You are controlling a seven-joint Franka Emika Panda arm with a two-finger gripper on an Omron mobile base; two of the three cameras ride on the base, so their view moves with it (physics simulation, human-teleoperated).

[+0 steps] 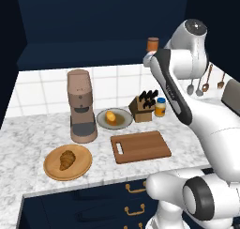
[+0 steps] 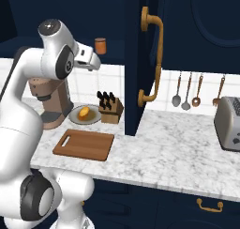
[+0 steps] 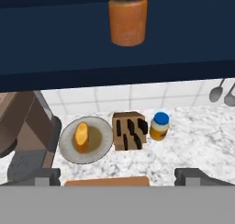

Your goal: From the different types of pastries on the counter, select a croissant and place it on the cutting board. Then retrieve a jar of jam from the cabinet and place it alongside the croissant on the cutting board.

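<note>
1. Marble counter (image 1: pixel 28 139) under a dark navy cabinet (image 1: pixel 93 21) fills the left base view. The croissant (image 1: pixel 67 159) lies on a round wooden plate (image 1: pixel 51 171), well apart from the bare cutting board (image 1: pixel 140 147). A rounder yellow pastry (image 1: pixel 110 117) sits on a grey dish (image 1: pixel 123 122) beside a coffee machine (image 1: pixel 81 106), a knife block (image 1: pixel 142 107) and a small bottle (image 1: pixel 161 107). The jar of jam (image 1: pixel 153 44) stands on the cabinet shelf.

2. From the right base view, the raised hand points toward the jar; an open cabinet door (image 2: pixel 140 64) hangs beside it, with a toaster (image 2: pixel 228 122) far right.

3. Seen from the hand, the gripper (image 3: pixel 117 176) is spread wide and holds nothing, the jar above and ahead. The croissant step looks undone, yet the arm seems set for the jar; next it must rise level with the jar and advance to straddle it.
</note>
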